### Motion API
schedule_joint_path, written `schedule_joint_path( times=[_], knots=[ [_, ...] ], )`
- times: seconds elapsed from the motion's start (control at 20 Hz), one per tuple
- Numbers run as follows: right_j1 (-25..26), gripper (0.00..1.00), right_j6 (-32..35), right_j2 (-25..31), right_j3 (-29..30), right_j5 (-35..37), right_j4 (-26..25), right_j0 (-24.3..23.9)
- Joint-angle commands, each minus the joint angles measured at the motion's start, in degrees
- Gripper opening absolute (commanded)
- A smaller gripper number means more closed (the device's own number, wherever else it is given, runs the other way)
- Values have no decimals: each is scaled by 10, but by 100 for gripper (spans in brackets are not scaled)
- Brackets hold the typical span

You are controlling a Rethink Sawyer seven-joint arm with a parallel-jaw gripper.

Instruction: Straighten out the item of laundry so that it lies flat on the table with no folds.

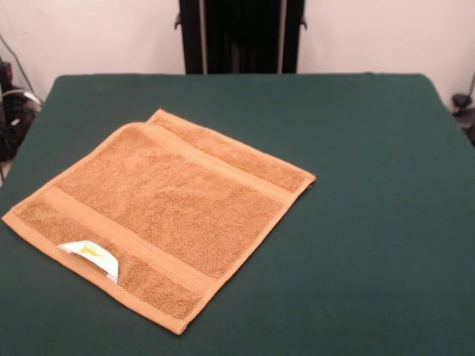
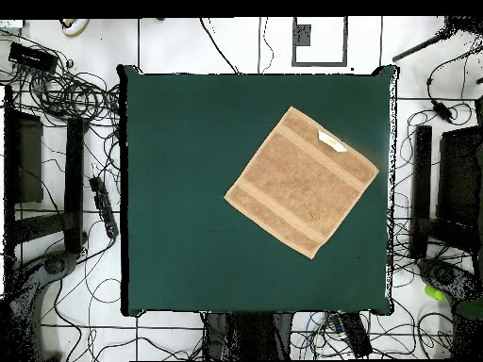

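One small square orange-tan terry hand towel (image 1: 167, 211) lies on the large rectangular dark green felt-topped table (image 1: 356, 222). In the front view it sits left of the table's middle and toward the camera side, turned diamond-wise so its corners point toward the table edges. In the overhead view the same towel (image 2: 302, 181) sits right of centre, on the half away from the robot's base, its right corner close to the table's right edge.

Towel state: mostly spread out. In the front view, the far-left edge is raised in a slight ripple near the far corner. The rest lies flat against the felt.

Counts on the towel: two flat woven bands, one near the far edge and one near the near edge, running parallel. One small white tag (image 1: 90, 254) with a yellow mark, at the near-left hem, turned up onto the terry face. In the overhead view the tag (image 2: 331, 141) sits at the towel's upper right edge.

Nothing else rests on the table top; nothing stands against or over the towel.

Surroundings: one black upright pedestal (image 1: 240, 35) behind the table's far edge in the front view. Loose black cables (image 2: 66, 94) lie on the light floor around the table in the overhead view.

Gripper: not visible in either view, so its finger state cannot be told.
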Motion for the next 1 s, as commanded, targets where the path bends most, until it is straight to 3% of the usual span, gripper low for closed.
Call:
schedule_joint_path(
  times=[0.05,0.55,1.0],
  knots=[
    [21,0,-228,48,-43,158,-31,-20],
    [34,0,-169,59,-14,130,-15,-30],
    [33,0,-158,70,16,93,-7,-38]
  ],
)
